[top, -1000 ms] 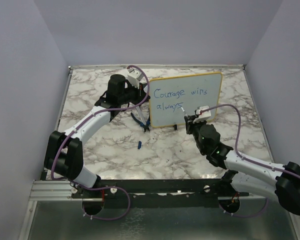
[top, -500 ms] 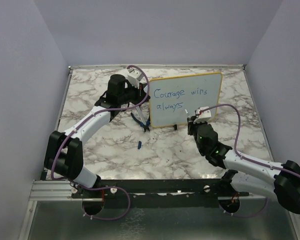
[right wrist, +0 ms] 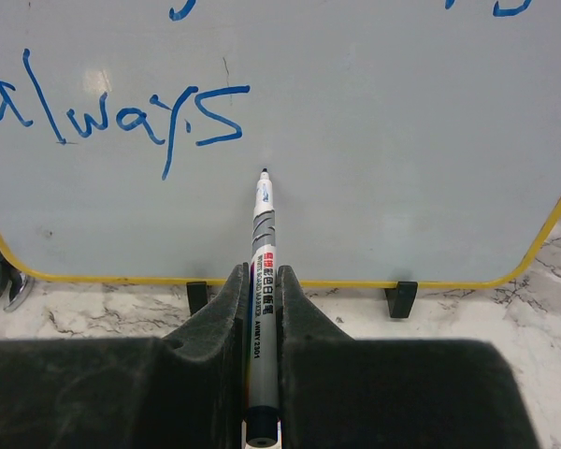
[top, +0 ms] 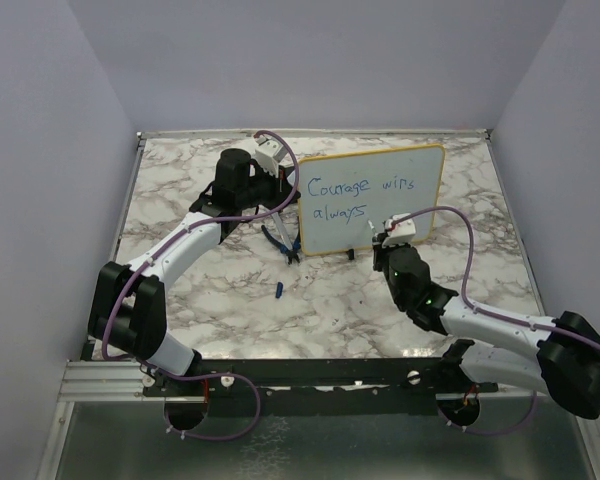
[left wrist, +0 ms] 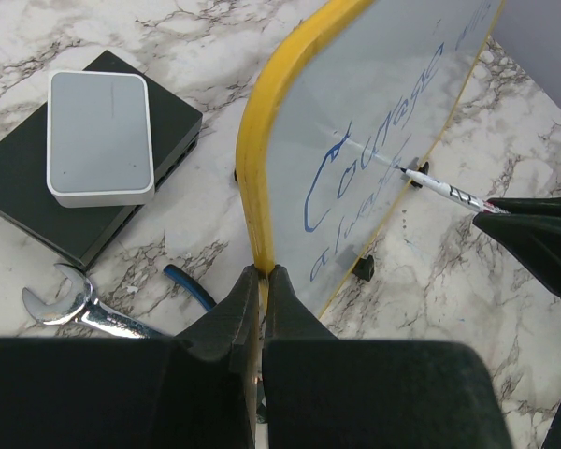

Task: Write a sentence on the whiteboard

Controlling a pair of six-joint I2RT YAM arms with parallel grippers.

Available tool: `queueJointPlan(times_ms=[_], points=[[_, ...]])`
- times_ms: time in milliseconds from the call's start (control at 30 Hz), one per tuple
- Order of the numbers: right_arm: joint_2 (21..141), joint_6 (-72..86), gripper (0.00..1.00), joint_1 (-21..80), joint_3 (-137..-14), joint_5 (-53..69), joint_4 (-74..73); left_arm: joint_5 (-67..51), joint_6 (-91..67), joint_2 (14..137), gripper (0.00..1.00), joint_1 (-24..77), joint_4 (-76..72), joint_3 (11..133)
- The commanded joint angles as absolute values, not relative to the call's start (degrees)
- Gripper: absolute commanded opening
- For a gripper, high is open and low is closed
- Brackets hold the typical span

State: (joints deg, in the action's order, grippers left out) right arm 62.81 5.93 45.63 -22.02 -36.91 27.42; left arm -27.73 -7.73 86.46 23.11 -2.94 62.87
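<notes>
From where I stand, the rectangular whiteboard with its thin yellow frame (top: 370, 200) stands near the far side of the white-and-grey marble table (top: 330, 300). It is propped nearly upright on small black feet, with its face towards the arms. The left gripper (left wrist: 264, 273) is clamped on the frame's left edge, one finger on each side. I take that as bracing, so the board does not slide or tip under the pen's push.

The right gripper (right wrist: 262, 271) is closed around a slim white marker with a black tip (right wrist: 262, 234), held along the line of its fingers with the tip pointing straight at the board. The tip sits just below and right of the final "s". I cannot tell whether it touches the surface. Since the line reads as complete, I would guess a full stop or a lift-off is next.

Counting up, there is one board and one marker, and three blue handwritten words: "Courage wins" above, "always" below. Two feet (right wrist: 401, 297) show under the bottom rail in the right wrist view. To the left of the board lie one flat grey-and-black box (left wrist: 98, 136), one silver open-ended wrench (left wrist: 65, 299) and one blue-handled tool (left wrist: 192, 285) that is partly hidden. One small blue cap (top: 279, 290) rests apart from these, on open marble nearer the arms.
</notes>
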Motion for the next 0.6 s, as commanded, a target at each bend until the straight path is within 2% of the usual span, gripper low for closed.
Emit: queueJointPlan(times_ms=[0,333,567], points=[[63.8,4.8,0.01,45.3,-23.3,-38.7,29.8,-28.9,-7.5,84.9,0.00,23.4,-2.7,63.0],[64.4,4.2,0.01,45.2,-23.1,-39.1,30.5,-28.8,-7.5,85.1,0.00,23.4,-2.7,63.0],[57.3,5.2,0.01,45.2,-22.8,-35.6,22.6,-28.3,-7.9,84.8,0.00,23.4,-2.7,63.1]])
